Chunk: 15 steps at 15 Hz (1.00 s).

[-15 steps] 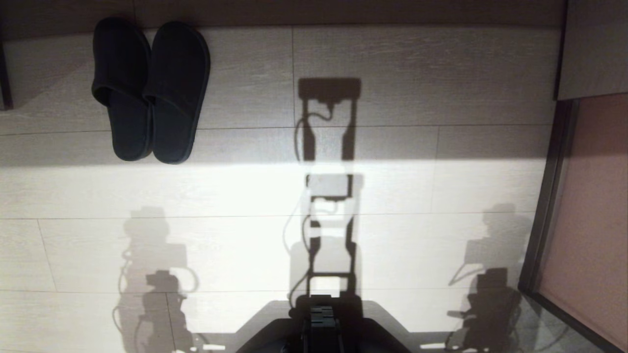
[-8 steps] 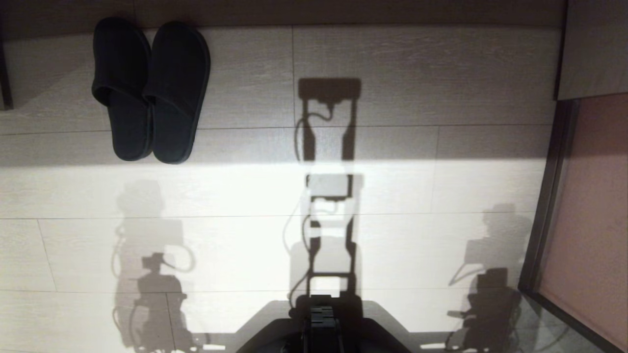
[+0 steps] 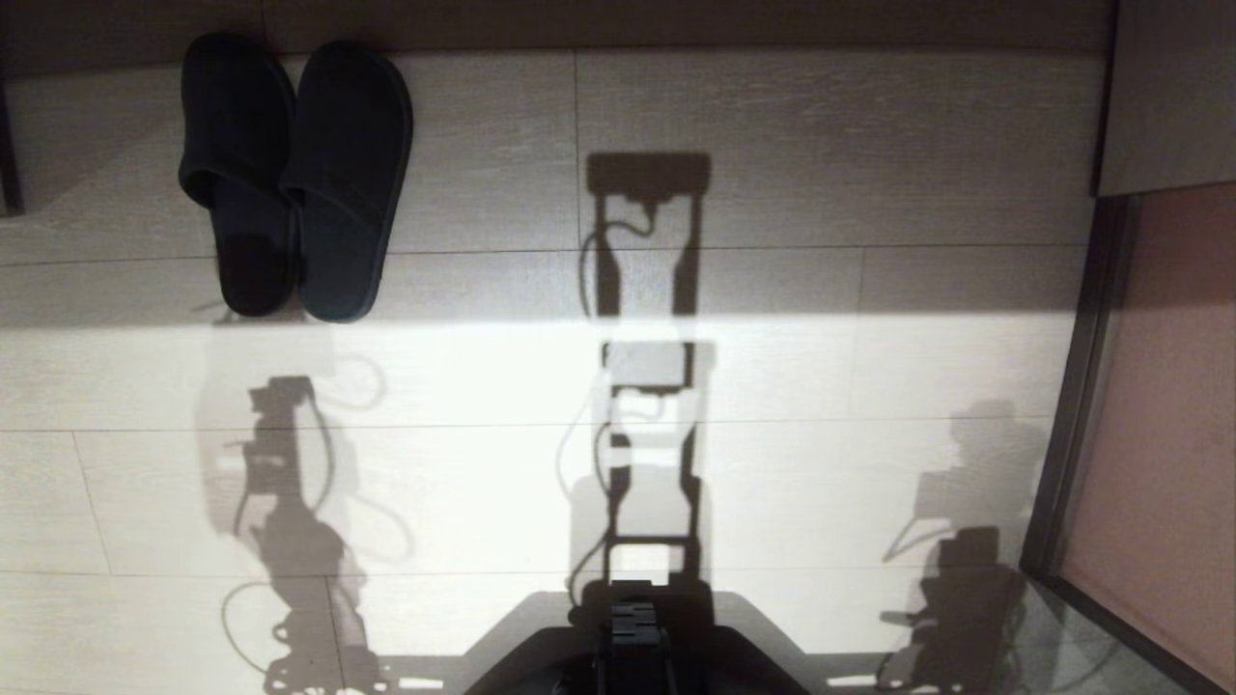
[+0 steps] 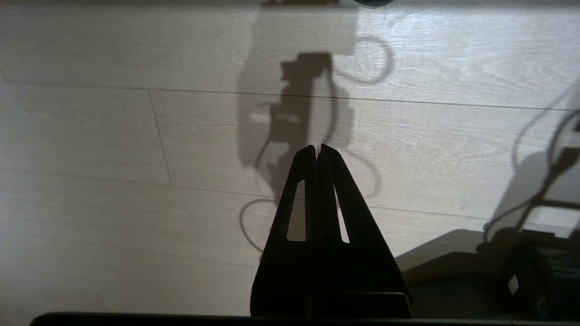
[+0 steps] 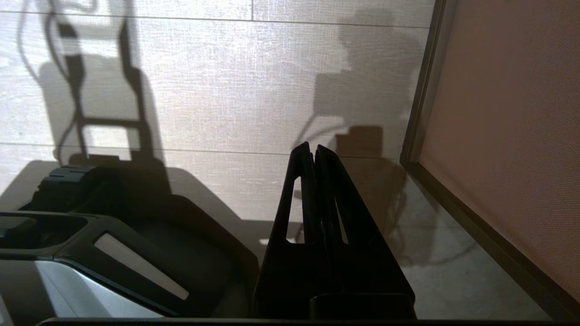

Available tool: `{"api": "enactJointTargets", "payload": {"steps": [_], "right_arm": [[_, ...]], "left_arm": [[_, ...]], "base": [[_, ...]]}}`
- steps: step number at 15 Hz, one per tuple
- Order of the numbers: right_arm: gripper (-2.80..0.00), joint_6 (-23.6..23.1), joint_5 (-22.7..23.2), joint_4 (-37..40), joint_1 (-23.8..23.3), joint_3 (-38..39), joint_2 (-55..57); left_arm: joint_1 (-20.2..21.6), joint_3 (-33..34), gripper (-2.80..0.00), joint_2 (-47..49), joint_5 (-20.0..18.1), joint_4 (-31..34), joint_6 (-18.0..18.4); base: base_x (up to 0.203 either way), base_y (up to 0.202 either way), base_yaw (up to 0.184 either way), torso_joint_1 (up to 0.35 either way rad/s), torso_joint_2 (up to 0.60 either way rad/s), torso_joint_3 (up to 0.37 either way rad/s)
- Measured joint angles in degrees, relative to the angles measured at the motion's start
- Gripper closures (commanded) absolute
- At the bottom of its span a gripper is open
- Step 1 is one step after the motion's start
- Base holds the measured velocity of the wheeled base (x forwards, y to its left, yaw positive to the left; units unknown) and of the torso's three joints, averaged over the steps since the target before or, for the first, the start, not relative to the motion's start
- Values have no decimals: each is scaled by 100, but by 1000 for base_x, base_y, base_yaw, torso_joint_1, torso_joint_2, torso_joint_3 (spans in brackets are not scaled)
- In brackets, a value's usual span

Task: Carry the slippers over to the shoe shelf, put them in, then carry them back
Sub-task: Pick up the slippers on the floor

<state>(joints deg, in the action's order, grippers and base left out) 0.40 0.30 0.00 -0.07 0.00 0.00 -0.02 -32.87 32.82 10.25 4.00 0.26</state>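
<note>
Lying far left, untouched: slippers (image 3: 294, 179) | judged soft, light, best pinched at paired inner edges | left gripper (image 4: 317, 148) clenched empty | right gripper (image 5: 312, 147) clenched empty

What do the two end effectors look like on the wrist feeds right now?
Both look alike: the left end effector and the right end effector are black, with two long fingers tapering to a narrow point, each finger pierced by a slim slot. No markings or cables show on them; looping cables appear only in the arms' shadows on the floor.
</note>
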Motion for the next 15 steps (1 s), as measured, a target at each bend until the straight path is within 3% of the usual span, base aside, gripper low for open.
{"api": "enactJointTargets", "payload": {"steps": [3,6,9,12,15], "right_arm": [[0,1,2,0,0,0,0],[0,4,2,2,0,0,0],[0,4,0,0,0,0,0],[0,1,0,0,-2,0,0],[0,1,1,0,-4,0,0]], "left_arm": [[-125,62,0,491,515,-34,-401],[358,275,0,1076,346,-500,-706],[913,928,0,1671,66,-1993,-654],[1167,1389,0,2254,-187,-3651,-647],[1277,1670,0,2794,-297,-4568,-807]], "base": [[0,0,0,0,0,0],[0,0,0,0,0,0],[0,0,0,0,0,0],[0,0,0,0,0,0],[0,0,0,0,0,0]]}}
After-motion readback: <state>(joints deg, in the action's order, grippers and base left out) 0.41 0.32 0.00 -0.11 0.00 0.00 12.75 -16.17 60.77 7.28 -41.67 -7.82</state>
